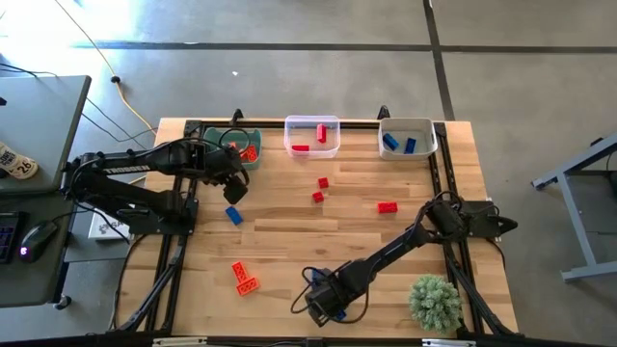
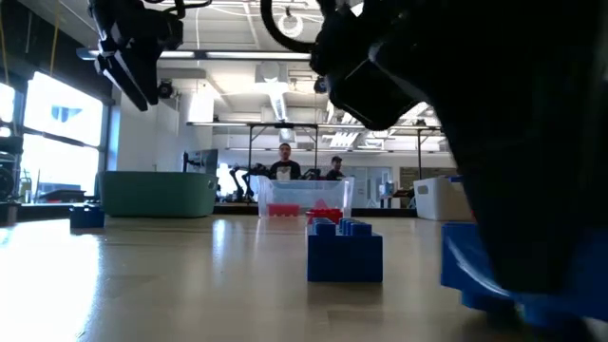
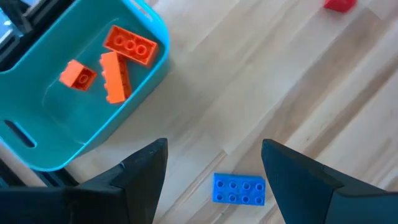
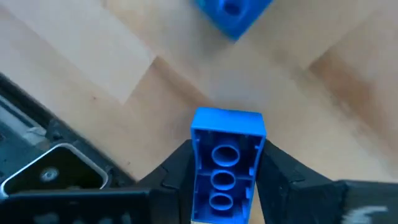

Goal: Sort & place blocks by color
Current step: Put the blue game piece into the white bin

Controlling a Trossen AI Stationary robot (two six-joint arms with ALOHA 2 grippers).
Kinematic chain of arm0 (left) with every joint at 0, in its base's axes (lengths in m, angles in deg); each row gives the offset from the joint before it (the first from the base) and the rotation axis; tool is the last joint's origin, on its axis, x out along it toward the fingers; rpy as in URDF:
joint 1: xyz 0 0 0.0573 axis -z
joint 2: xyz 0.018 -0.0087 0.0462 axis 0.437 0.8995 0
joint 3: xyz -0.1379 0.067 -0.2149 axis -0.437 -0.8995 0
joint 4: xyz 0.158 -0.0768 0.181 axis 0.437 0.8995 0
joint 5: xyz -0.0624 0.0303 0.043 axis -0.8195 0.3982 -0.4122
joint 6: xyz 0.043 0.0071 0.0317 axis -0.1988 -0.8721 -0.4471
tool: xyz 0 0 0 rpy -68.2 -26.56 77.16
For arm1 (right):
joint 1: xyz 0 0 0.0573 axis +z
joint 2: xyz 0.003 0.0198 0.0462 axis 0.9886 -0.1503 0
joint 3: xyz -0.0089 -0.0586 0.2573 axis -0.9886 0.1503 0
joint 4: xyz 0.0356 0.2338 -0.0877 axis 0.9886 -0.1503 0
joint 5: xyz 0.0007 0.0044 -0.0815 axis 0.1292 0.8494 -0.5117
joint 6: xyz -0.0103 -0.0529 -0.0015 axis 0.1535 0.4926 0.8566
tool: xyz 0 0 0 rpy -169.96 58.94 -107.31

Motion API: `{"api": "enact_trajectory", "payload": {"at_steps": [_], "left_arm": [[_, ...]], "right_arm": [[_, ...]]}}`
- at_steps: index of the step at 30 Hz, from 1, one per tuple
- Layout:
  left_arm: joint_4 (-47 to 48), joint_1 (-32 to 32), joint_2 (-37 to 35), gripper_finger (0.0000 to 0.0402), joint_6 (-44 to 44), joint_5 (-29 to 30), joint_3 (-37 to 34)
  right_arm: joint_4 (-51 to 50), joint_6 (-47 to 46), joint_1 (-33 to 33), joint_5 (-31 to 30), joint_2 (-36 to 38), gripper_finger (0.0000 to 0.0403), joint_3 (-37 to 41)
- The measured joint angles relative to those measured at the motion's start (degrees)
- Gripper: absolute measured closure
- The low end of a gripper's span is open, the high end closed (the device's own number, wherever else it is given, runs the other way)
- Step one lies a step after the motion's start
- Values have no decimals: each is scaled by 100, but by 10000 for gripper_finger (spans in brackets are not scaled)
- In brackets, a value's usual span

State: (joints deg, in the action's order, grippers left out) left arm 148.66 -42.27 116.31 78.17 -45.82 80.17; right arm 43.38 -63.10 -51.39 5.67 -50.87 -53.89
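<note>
My left gripper hangs open above the table beside the green bin; in its wrist view its fingers stand apart over a blue oblong block that lies flat on the wood. The green bin holds three orange blocks. My right gripper is low at the table's near edge, shut on a blue oblong block. Another blue block lies just ahead of it and shows in the low view too. Loose red blocks and orange blocks lie on the table. My right gripper pinches the blue oblong block between its two fingers, one on each long side. The fingers lie along the block, whose hollow underside with three tubes faces the wrist camera. The arm slants down toward the table's near edge. Whether the block touches the wood, I cannot tell.
A clear bin with red blocks and a grey bin with blue blocks stand along the far edge. One more red block lies right of centre. A small green plant stands at the near right corner. People show in the room behind.
</note>
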Motion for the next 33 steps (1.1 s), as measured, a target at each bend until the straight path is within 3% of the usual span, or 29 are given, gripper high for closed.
{"api": "enact_trajectory", "payload": {"at_steps": [5, 19, 25, 33], "left_arm": [[1, 2, 7, 151, -215, -269, -2], [-20, 0, 10, 151, -217, -262, -4], [-35, 0, 140, 151, -215, -489, -4], [-218, -69, 627, 151, -659, -912, -4]], "right_arm": [[-791, 626, -314, -692, 304, 299, 37], [-2156, 2537, -1721, -1859, 1647, 299, 24], [-2610, 3367, -2676, -2364, 2189, 299, 22], [-2825, 4346, -4284, -2401, 2775, 299, 17]]}}
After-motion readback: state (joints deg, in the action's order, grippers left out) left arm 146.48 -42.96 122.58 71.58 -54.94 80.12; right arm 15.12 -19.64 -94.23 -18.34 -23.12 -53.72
